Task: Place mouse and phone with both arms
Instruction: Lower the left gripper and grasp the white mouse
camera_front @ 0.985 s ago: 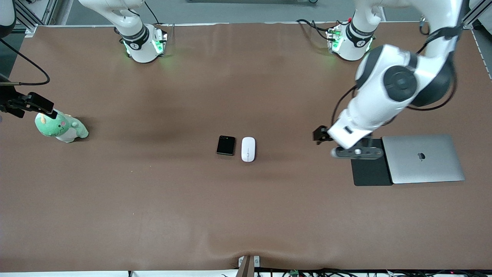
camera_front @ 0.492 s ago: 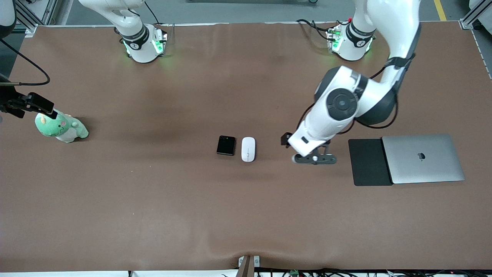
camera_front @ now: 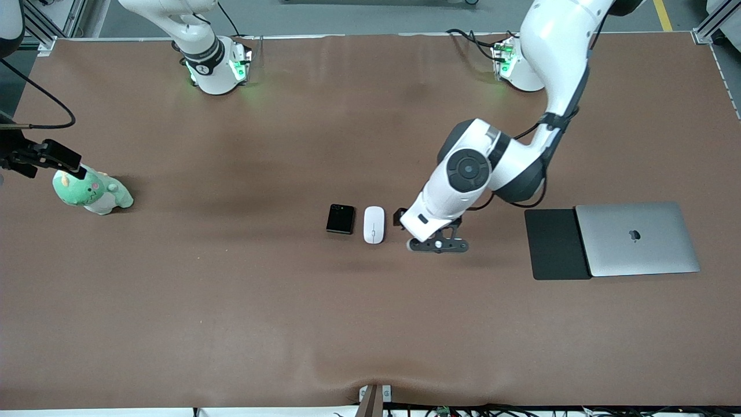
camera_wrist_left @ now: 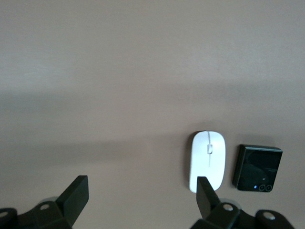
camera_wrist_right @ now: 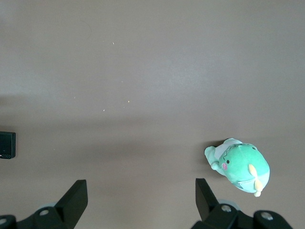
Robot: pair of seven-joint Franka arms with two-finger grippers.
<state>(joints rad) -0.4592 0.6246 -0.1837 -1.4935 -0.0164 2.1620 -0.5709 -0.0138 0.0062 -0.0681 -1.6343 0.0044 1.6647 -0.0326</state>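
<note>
A small white oval glossy plastic mouse [camera_front: 374, 225] with a thin grey centre line lies flat near the middle of the brown surface [camera_front: 231, 301], well away from every edge. Just beside it, toward the right arm's end, lies a black, nearly square glossy folded phone [camera_front: 340, 219], flat, lenses toward the robots' edge.

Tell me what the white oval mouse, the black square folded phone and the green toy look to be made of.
The white oval mouse: likely glossy hard plastic, with a smooth shell and a thin grey centre line. The black square folded phone: glossy, glass or plastic, I cannot tell which; its face shows a sheen in the left wrist view. The green toy: apparently soft plush, matte, rounded and fuzzy-edged.
</note>
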